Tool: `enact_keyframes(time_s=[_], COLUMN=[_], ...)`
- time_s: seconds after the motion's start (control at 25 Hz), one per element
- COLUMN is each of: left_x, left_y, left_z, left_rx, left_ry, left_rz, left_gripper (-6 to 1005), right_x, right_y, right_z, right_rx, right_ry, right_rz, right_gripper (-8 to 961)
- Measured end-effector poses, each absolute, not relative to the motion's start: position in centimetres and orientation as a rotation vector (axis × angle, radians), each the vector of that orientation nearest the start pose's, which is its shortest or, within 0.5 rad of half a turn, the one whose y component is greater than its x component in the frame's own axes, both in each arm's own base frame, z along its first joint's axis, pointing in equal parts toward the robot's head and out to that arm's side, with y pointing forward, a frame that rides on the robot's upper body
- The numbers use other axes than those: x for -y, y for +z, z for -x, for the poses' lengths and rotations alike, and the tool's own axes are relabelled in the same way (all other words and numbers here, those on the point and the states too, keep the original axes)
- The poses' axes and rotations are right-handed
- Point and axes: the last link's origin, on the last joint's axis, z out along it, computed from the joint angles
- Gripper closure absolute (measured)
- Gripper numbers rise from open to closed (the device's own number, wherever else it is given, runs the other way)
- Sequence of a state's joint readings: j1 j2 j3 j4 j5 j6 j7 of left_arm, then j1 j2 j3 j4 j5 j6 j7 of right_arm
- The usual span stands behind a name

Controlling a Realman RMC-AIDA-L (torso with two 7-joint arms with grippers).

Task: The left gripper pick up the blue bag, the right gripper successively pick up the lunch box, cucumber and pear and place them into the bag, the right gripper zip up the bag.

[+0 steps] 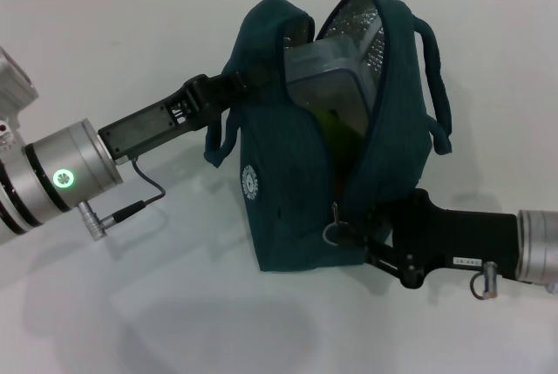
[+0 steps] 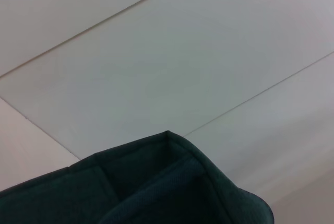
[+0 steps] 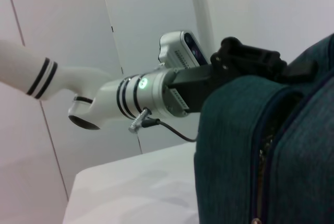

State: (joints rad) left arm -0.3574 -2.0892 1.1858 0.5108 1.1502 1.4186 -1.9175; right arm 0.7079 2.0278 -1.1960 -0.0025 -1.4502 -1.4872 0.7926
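Observation:
The blue bag (image 1: 288,182) stands upright in the middle of the table, its top gaping open. Inside sits the lunch box (image 1: 327,73) with a clear lid. Beneath it a patch of green (image 1: 336,121) shows; I cannot tell whether it is the cucumber or the pear. My left gripper (image 1: 234,85) is shut on the bag's upper left edge. It shows as a black clamp (image 3: 245,59) in the right wrist view. My right gripper (image 1: 370,234) is at the bag's lower right side, just beside the zip's ring pull (image 1: 332,231). The bag's rim (image 2: 156,192) fills the left wrist view's lower part.
The white table (image 1: 131,304) stretches around the bag. The bag's carry straps (image 1: 436,86) hang off its right side. A cable (image 1: 144,195) loops under my left wrist. The open zip track (image 3: 261,156) runs down the bag in the right wrist view.

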Motion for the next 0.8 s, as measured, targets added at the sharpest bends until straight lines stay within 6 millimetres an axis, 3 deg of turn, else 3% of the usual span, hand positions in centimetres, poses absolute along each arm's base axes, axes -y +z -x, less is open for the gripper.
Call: enact_keyframes(time_s=[0.24,0.6,0.8], left_x=[-30.9,-30.9,-30.9], left_y=[-2.3,-2.3,-2.3], left_z=[25.2,25.2,25.2], left_rx=[1.642,1.641,1.641], left_ry=[-1.448,-1.450,-1.451], left_rz=[2.157,2.156,2.154], left_gripper=[938,937,937], right_x=[-29.7,-29.3,-28.5], right_y=[-8.6,-8.3,-7.1], right_z=[-23.7,-23.7,-24.4], right_rx=[-0.318,-0.302,-0.253], right_ry=[0.873,0.912,0.965], right_rz=[2.897,2.895,2.860], right_gripper=[902,937,937])
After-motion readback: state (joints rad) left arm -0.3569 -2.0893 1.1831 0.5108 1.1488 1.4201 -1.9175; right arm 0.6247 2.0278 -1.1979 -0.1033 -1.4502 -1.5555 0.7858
